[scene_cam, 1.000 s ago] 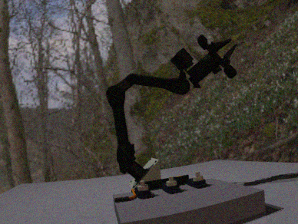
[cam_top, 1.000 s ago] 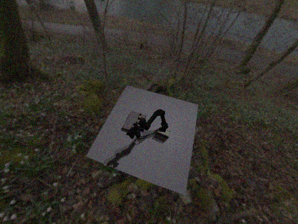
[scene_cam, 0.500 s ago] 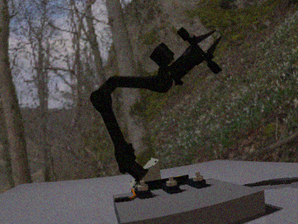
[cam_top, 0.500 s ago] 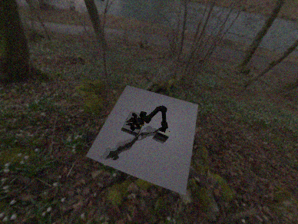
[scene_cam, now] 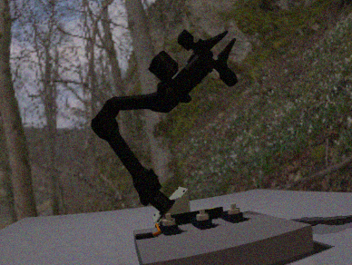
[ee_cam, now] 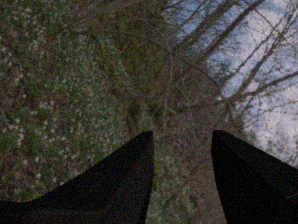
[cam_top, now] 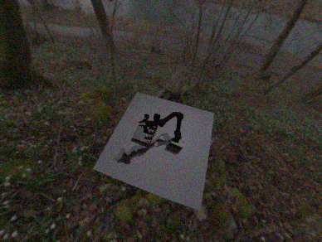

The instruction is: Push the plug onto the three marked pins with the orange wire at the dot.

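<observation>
My gripper (cam_top: pixel 141 123) (scene_cam: pixel 230 35) (ee_cam: pixel 182 141) is raised high in the air, tilted upward and away from the table. Its two dark fingers are apart with a moderate gap, and nothing shows between them. The grey printed holder (cam_top: pixel 139 135) (scene_cam: pixel 254 236) lies on the table, far below the gripper. Several dark servo-like parts with pale tops stand along its far edge in the exterior view. A short orange wire (scene_cam: pixel 157 228) shows at the left end of this row. The plug, the pins, the coloured band and its dot cannot be made out.
The pale table (cam_top: pixel 166 182) (scene_cam: pixel 59 236) carries the arm's base. A whitish plate (scene_cam: pixel 180 193) stands upright by the base, behind the holder. A dark block (cam_top: pixel 173 148) sits beside the base. The arm's shadow crosses the table. The wrist view shows only woodland and sky beyond the fingers.
</observation>
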